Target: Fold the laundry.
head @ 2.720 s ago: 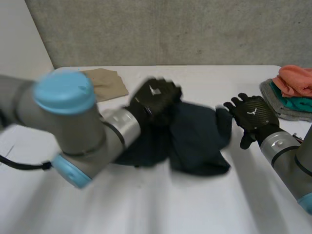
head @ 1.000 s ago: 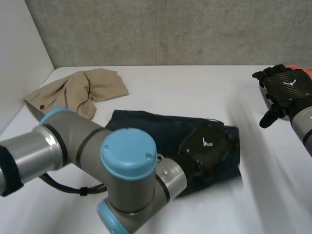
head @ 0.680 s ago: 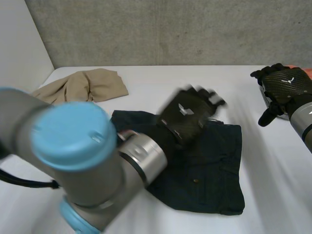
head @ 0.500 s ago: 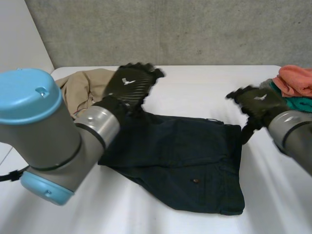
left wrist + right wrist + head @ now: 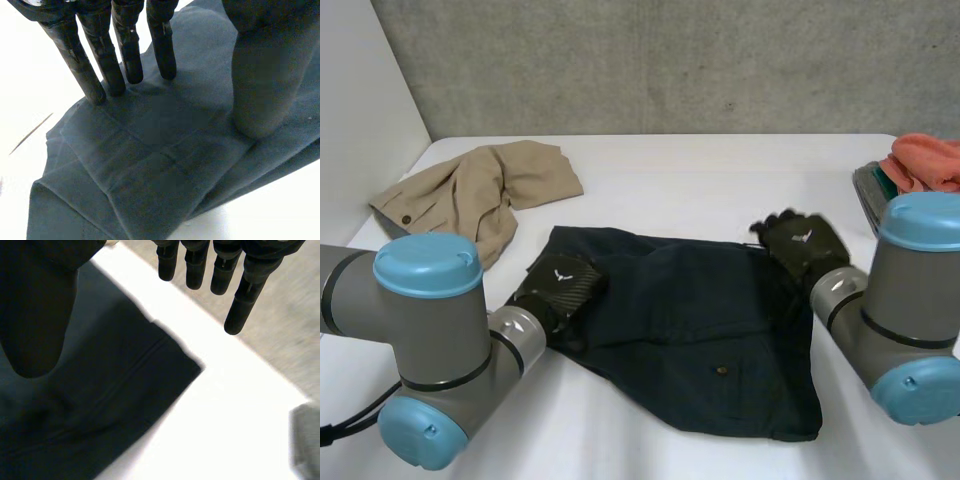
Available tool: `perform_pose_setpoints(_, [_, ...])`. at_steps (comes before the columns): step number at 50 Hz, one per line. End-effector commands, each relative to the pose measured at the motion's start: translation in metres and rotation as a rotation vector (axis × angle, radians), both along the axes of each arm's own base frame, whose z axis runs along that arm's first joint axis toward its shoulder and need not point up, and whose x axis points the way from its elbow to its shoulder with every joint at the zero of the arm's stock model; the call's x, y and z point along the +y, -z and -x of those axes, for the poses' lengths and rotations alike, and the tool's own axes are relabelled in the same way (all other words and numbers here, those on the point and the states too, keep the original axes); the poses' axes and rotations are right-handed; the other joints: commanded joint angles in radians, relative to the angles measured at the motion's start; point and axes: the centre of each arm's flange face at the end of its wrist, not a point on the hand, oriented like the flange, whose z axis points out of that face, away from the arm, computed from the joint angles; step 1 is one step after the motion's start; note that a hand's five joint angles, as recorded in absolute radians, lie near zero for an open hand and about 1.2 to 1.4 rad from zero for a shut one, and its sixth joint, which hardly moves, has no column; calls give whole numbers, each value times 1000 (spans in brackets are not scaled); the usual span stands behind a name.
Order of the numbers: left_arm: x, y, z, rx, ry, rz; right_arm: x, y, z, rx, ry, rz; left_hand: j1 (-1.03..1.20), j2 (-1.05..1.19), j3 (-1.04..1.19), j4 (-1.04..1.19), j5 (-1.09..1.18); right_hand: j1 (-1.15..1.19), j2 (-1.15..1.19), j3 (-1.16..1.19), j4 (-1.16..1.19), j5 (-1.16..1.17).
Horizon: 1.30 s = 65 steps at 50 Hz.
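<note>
Navy shorts [image 5: 700, 340] are spread out mid-table [image 5: 720, 175]. The left hand [image 5: 558, 288] is laid flat, fingers straight, on their left end; the right hand [image 5: 800, 247] is held open, fingers straight, at the far right corner.

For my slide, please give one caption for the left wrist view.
Open left hand with straight fingers above the layered end of the dark blue garment on the white table.

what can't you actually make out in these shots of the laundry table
Head view: the pile of orange and grey clothes is cut off by the picture's edge and partly behind the right arm's light-blue cap.
Head view: the left hand covers the dark navy cloth garment's corner beneath it.
Right wrist view: whether the right hand touches that garment is unclear.
</note>
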Motion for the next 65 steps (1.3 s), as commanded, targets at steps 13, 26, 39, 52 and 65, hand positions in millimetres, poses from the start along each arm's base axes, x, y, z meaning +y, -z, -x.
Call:
perform_pose_setpoints(13, [19,-15,-18,-3,-27,52,55,-20,19,112,-98,-161,63,66,65,62,54,141,163,145,-207,147])
perform_pose_setpoints(26, [11,2,-20,-65,-22,40,26,30,2,92,-139,-128,63,65,65,62,54,162,183,165,-186,167])
perform_pose_setpoints(39, [-12,4,-17,-96,-27,111,1,51,-9,75,-143,-50,864,867,866,864,855,801,822,804,452,806])
perform_pose_setpoints(52, [-34,-100,-16,52,-150,397,-12,6,-11,27,-127,65,864,867,866,864,855,1168,1189,1171,820,1173])
perform_pose_setpoints(65, [-11,-252,-28,269,-185,743,34,-215,7,-67,-123,404,864,867,866,864,855,1168,1189,1171,820,1173])
